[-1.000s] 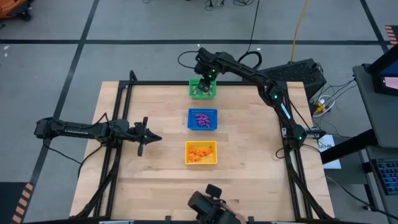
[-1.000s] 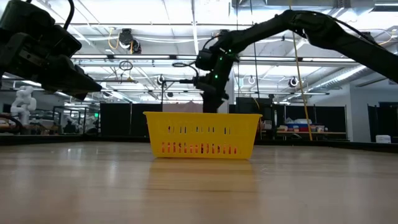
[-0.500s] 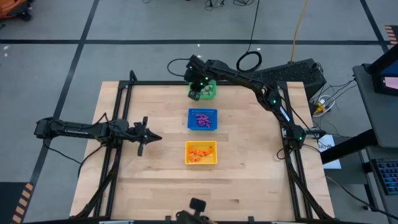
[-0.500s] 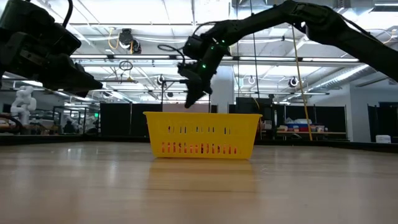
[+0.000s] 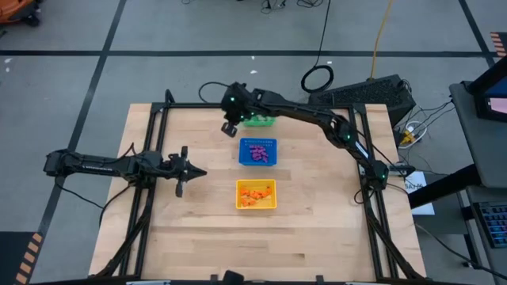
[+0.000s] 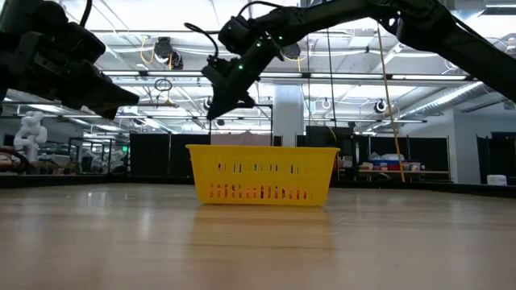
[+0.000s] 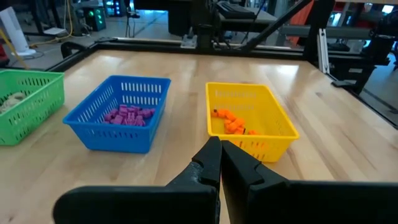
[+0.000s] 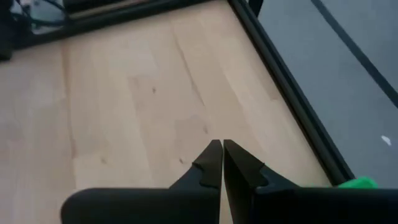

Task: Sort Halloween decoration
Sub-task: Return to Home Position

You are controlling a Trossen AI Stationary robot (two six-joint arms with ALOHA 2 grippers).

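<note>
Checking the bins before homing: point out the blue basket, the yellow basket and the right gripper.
blue basket [image 7: 118, 138]: left wrist view, on its front wall.
yellow basket [image 6: 262, 173]: low view, on the wall facing the camera.
right gripper [image 8: 222, 144]: right wrist view, between its closed fingertips.

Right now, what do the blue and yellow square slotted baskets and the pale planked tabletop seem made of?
Blue slotted basket and yellow slotted basket: probably moulded plastic, given uniform bright colour and thin slotted walls. Pale tabletop: seemingly wood, matte, showing grain and plank seams.
</note>
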